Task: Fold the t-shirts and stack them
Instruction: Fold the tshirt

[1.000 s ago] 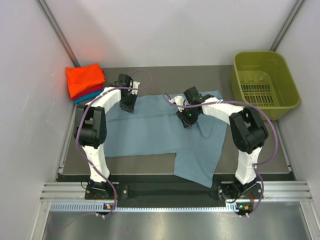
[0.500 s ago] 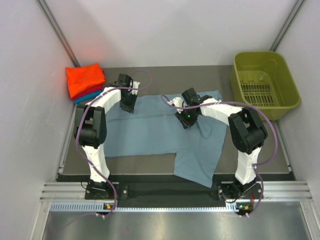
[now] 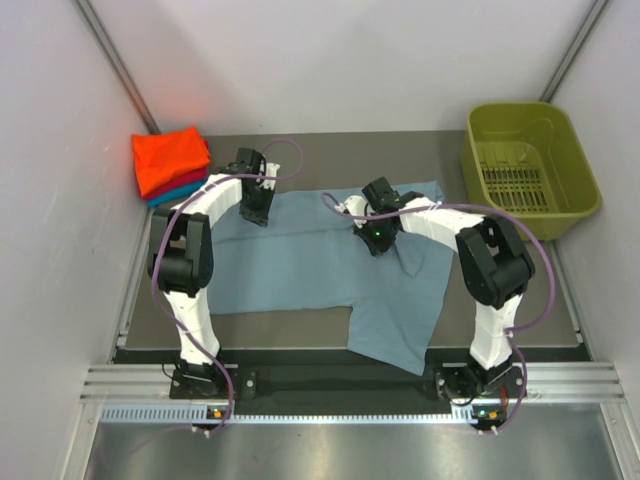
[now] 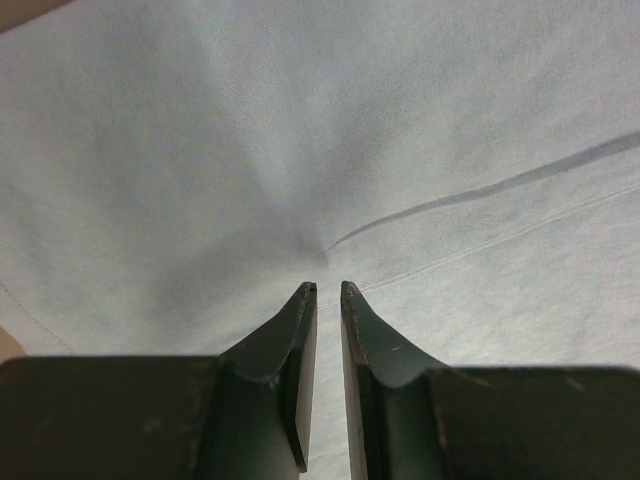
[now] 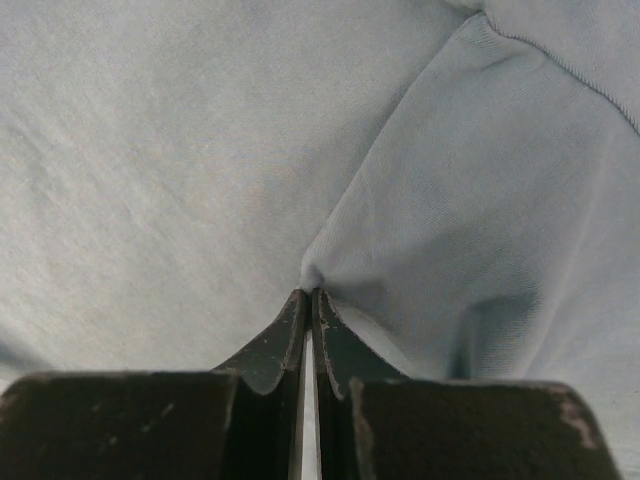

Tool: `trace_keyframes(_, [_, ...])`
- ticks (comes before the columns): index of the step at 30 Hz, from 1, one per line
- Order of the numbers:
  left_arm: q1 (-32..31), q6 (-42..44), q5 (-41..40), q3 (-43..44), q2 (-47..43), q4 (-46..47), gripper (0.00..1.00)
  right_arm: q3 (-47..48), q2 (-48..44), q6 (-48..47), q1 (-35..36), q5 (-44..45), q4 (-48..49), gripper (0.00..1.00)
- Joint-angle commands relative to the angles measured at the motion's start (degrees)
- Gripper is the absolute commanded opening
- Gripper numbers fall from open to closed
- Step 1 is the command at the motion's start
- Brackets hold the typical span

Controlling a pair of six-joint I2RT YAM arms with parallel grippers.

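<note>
The grey-blue t-shirt [image 3: 300,265] lies spread on the table [image 3: 400,155], pinched at one spot: the left gripper [image 4: 325,287] is closed to a sliver just above the cloth, and the right gripper [image 5: 308,293] is clamped tight on a fold.

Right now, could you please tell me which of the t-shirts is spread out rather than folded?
The grey-blue t-shirt, lying open and flat; the orange, red and teal ones sit folded in a stack at the far left.

White arms [image 3: 195,300], black joints [image 3: 180,262], purple cables [image 3: 284,142], dark green gripper fingers [image 4: 290,380].
</note>
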Motion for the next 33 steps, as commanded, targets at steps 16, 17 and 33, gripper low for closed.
trace_keyframes(16, [-0.18,-0.56,1.12,0.16,-2.42,1.08,0.21,14.44,0.12,-11.79,-2.78,-30.53,-23.42,0.0])
trace_keyframes(17, [-0.18,-0.55,1.12,0.25,-2.33,1.08,0.21,15.15,1.18,-11.96,-2.96,-32.11,-24.39,0.0])
trace_keyframes(33, [0.43,1.2,-2.13,2.71,-0.49,0.82,0.21,25.61,8.31,-6.08,-16.31,-30.11,-22.66,0.47])
